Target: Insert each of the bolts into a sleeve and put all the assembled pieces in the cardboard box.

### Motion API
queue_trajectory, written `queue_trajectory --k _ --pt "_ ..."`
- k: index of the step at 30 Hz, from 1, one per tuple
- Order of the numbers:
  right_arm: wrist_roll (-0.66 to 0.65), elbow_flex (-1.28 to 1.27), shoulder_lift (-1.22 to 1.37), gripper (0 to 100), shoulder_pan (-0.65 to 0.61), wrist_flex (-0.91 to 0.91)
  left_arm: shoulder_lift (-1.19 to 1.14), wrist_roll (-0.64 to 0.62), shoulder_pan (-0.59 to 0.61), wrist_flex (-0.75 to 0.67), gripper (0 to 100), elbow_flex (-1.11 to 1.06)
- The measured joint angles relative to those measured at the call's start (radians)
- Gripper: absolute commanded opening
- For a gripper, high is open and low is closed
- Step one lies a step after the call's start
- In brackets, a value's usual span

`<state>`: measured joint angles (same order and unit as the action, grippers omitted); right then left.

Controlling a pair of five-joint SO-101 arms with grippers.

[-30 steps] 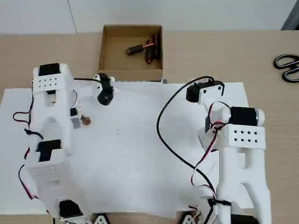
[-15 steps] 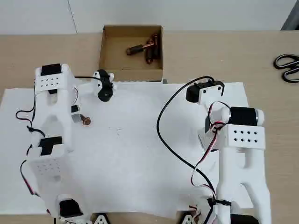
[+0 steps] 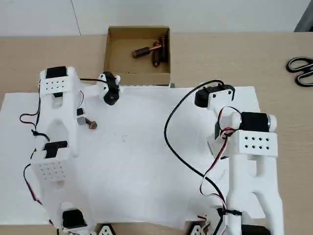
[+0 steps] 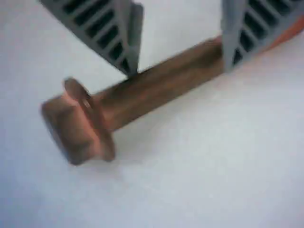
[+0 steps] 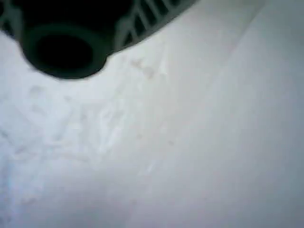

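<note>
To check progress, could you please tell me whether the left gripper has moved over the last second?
Yes: the left gripper shifted slightly toward the cardboard box.

Bright, even, diffuse light fills the high view. The white paper sheet glares almost featureless and carries only faint, soft-edged shadows. At 12 o'clock the brown cardboard box is shaded along its inner walls. In the left wrist view the copper-coloured metal bolt throws a soft grey shadow onto the sheet. In the right wrist view the sheet lies in dull, uneven shade.
</note>
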<state>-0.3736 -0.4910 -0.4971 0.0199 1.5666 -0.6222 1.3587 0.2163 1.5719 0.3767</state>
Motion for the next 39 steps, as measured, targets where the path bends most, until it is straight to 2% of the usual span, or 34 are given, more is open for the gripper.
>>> queue_trajectory --k 13,22,39 --pt "0.003 0.0 0.0 0.4 0.0 0.0 -0.017 -0.002 -0.092 0.032 11 -0.011" --pt "0.003 0.0 0.0 0.4 0.0 0.0 -0.018 -0.002 -0.094 0.046 2 -0.012" --pt "0.003 0.0 0.0 0.4 0.0 0.0 -0.02 -0.002 -0.098 0.072 0 0.003"
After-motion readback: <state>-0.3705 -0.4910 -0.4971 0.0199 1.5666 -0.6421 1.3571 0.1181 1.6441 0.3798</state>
